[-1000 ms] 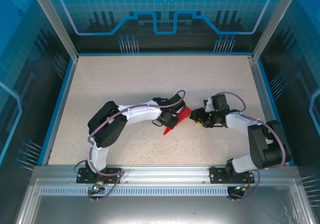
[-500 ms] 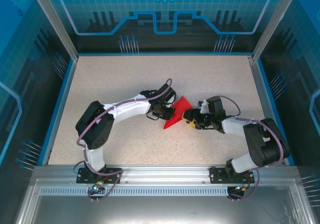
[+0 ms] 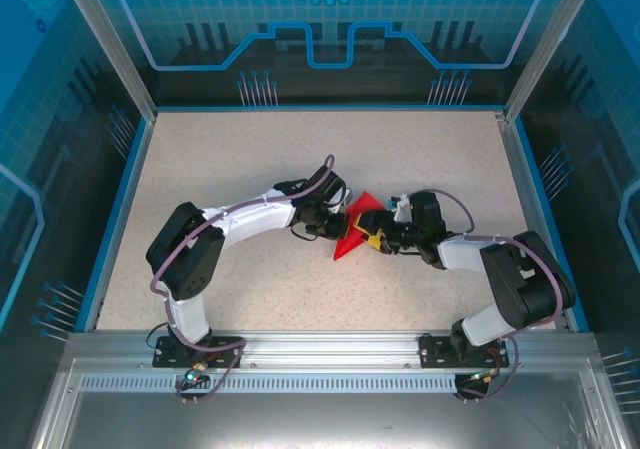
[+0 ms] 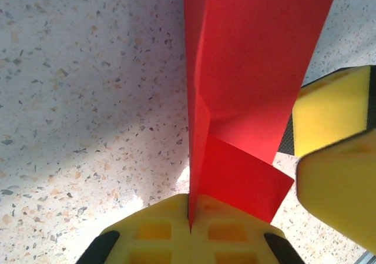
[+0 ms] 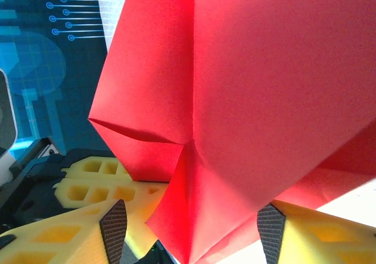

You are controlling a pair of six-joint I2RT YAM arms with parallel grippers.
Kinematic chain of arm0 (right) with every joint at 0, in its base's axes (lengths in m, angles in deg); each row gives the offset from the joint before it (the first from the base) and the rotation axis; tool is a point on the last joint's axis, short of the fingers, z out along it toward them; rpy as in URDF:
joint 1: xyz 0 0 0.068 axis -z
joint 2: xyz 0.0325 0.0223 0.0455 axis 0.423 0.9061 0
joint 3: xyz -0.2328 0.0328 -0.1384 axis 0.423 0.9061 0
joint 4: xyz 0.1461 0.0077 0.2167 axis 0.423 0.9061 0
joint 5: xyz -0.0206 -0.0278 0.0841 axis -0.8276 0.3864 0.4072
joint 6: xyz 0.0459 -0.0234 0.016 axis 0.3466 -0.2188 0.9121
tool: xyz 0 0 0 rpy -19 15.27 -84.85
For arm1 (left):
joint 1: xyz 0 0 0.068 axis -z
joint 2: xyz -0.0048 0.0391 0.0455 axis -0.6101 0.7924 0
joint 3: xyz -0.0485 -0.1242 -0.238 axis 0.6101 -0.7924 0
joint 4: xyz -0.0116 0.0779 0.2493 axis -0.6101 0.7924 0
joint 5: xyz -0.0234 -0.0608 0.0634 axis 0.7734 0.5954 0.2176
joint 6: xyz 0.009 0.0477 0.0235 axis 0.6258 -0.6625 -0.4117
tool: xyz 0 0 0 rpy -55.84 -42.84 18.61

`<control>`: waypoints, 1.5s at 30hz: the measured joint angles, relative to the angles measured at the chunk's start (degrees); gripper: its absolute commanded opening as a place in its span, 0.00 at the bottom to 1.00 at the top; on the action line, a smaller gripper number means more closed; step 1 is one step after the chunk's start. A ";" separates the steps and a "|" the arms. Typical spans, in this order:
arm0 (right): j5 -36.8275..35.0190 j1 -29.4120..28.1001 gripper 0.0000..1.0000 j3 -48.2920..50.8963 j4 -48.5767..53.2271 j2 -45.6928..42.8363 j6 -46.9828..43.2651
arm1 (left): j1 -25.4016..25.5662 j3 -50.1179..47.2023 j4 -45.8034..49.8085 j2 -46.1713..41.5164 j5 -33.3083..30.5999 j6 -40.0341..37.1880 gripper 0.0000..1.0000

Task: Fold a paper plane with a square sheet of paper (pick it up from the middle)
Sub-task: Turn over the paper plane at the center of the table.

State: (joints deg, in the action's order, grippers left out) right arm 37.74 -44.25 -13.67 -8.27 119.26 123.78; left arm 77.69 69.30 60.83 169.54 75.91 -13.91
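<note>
Bright red paper plane (image 3: 352, 231), a thin sheet creased into a pointed dart with a raised centre fold, is hanging just above the middle of the speckled beige tabletop (image 3: 240, 159), between the two arms. It is looking very light and limp. Its loose flaps are bowing where nothing is supporting them, so a hard squeeze or a sideways tug is likely to be adding stray creases or tearing an edge. The layered centre fold is probably acting as the stiffest part, so that is where a hold is making most sense, flat across the layers rather than on a single wing.

The left gripper (image 4: 190, 229) is gripping exactly there. Its yellow pads are pressing together with the lower end of the fold caught in the seam between them, and the rest of the paper is fanning up and away from the pads.

The right gripper (image 5: 191, 240) is coming in from the other side with its yellow fingers (image 5: 76, 240) standing well apart, one on each flank of the folded body. The paper is sitting in the gap between them. Whether either pad is touching the paper is not showing clearly. In the left wrist view those fingers are hovering just beside the plane's right edge, near the left pads.
</note>
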 measured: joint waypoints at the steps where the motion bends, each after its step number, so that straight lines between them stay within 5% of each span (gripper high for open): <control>1: -0.04 -0.24 0.63 0.07 -0.44 0.76 0.44 | -0.07 -0.39 -0.35 -0.02 0.20 0.17 0.02; 27: -0.94 -4.22 0.39 -1.18 -0.83 3.93 2.38 | -0.61 -1.42 -1.70 -0.94 1.05 0.55 0.05; 45: -2.01 -4.57 0.16 -2.45 0.13 3.93 3.23 | -0.68 -2.08 -2.45 -1.31 1.70 0.70 0.22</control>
State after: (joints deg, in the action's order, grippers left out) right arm 35.73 -48.82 -16.11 -8.14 123.19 127.01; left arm 77.01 67.23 58.38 168.23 77.61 -13.21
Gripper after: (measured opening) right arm 0.168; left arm 0.201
